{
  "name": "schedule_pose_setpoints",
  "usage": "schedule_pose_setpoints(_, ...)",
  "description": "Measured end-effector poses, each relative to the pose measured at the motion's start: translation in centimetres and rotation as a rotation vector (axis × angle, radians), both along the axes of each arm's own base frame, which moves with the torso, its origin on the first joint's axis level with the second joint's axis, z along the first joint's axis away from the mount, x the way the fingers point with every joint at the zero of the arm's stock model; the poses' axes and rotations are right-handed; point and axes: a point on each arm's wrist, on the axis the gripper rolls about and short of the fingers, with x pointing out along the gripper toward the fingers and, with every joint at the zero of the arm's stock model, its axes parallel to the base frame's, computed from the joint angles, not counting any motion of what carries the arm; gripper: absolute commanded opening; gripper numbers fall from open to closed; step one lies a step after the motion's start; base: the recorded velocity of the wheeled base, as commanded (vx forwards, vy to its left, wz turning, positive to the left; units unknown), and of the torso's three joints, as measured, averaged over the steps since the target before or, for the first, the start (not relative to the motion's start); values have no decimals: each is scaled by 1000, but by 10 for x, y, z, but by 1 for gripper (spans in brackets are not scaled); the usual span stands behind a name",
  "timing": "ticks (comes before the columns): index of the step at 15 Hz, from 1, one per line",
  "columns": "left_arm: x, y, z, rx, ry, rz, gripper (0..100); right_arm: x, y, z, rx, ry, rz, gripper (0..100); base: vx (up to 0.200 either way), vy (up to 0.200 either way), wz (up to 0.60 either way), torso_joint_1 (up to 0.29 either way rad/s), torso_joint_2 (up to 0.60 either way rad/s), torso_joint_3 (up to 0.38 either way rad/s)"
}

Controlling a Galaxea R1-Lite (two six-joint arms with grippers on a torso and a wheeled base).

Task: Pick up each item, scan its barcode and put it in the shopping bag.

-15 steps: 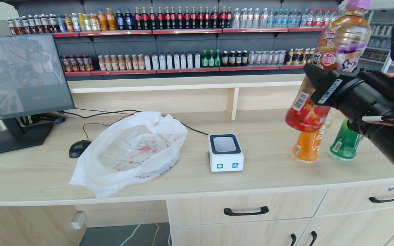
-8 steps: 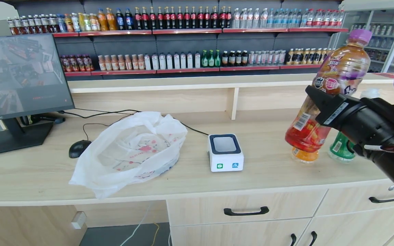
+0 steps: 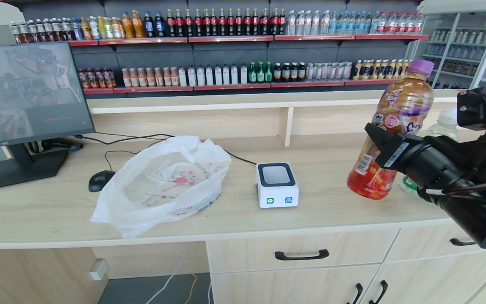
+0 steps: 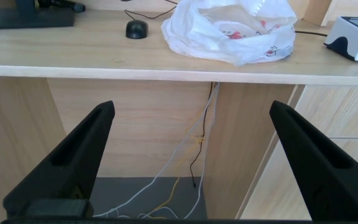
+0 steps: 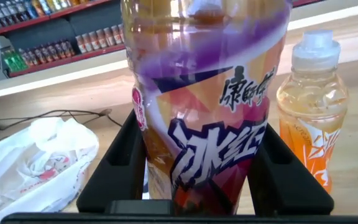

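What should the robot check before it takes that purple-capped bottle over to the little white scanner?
1. Grip: ok. The right tool is shut on the bottle, with a finger on each side.
2. Finding the barcode: ok, it shows low on the bottle's side.
3. Bottle over the scanner: not ok, it hangs off to the scanner's right.
4. Way to the scanner: ok, bare counter lies between.
5. Mouth of the shopping bag: ok, it gapes upward.
6. Place of the left tool: ok, open and low before the counter's front.
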Motion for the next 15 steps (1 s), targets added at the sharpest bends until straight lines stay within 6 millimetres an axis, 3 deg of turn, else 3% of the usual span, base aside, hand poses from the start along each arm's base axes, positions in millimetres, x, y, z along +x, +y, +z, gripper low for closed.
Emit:
schedule_pose_setpoints(10, 0, 0, 0, -6, 0, 1, 100, 8, 5, -20, -23, 12, -16, 0, 0, 200, 0, 2, 3, 2)
schedule_pose_setpoints(15, 0, 0, 0, -7, -1, 1, 100, 8, 13, -19, -27, 1, 13, 0, 0, 200, 0, 2, 1, 0)
